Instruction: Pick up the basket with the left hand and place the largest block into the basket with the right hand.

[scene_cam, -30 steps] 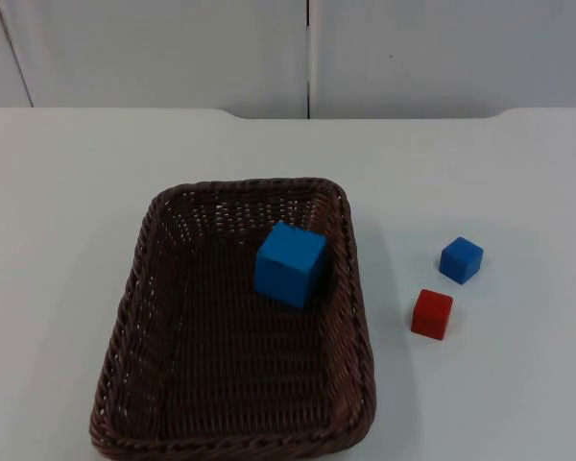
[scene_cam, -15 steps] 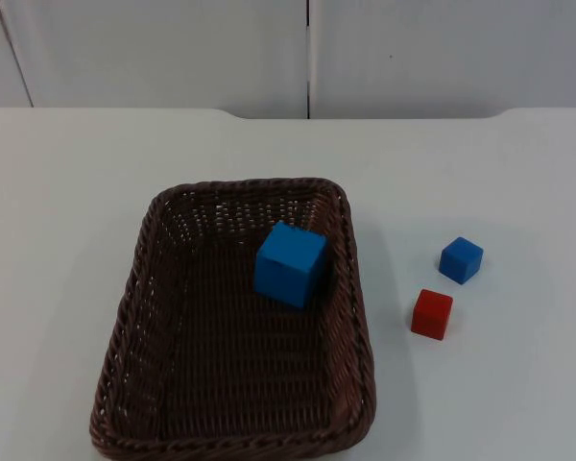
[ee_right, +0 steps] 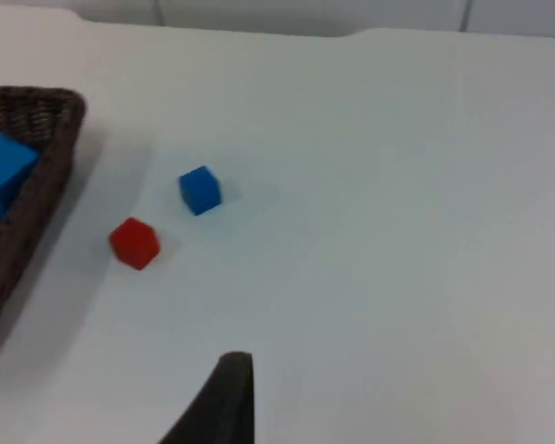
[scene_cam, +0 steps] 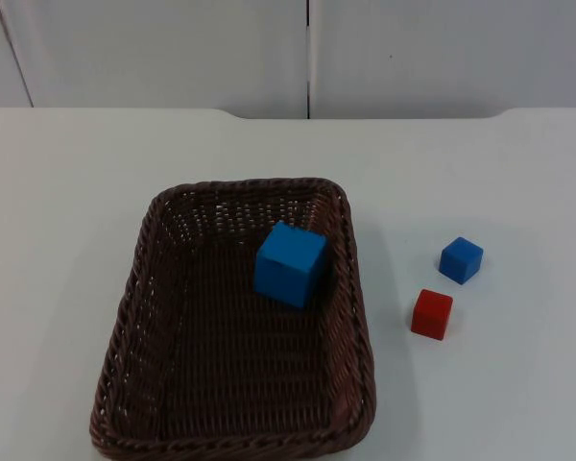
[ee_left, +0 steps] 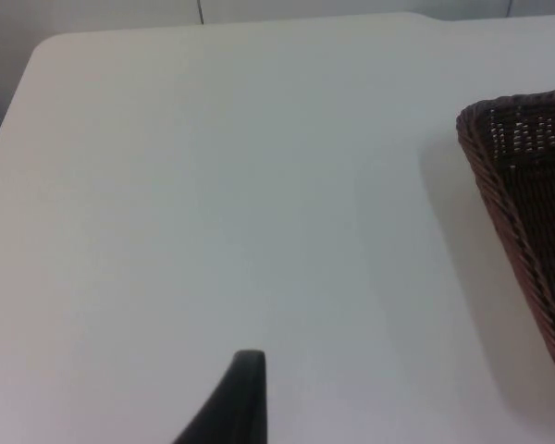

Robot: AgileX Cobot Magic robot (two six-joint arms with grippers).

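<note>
The left gripper (ee_left: pixel 245 407) hangs over bare table (scene_cam: pixel 58 192), well apart from the basket (scene_cam: pixel 139 288); I cannot tell its opening. The basket sits flat, unheld, with the big blue block (scene_cam: pixel 290 263) already inside by its right wall. The small blue block (scene_cam: pixel 461 259) and red block (scene_cam: pixel 432 313) lie outside. The right gripper (ee_right: pixel 224 402) is moving nearby, opening unclear.

Dark brown woven basket (scene_cam: pixel 163 317) on plain white bench (scene_cam: pixel 67 211). Inside basket, large bright blue block (scene_cam: pixel 290 264). Right of basket, small blue block (scene_cam: pixel 461 260) and small red block (scene_cam: pixel 432 314). Behind basket, pale grey partition wall (scene_cam: pixel 173 48).
</note>
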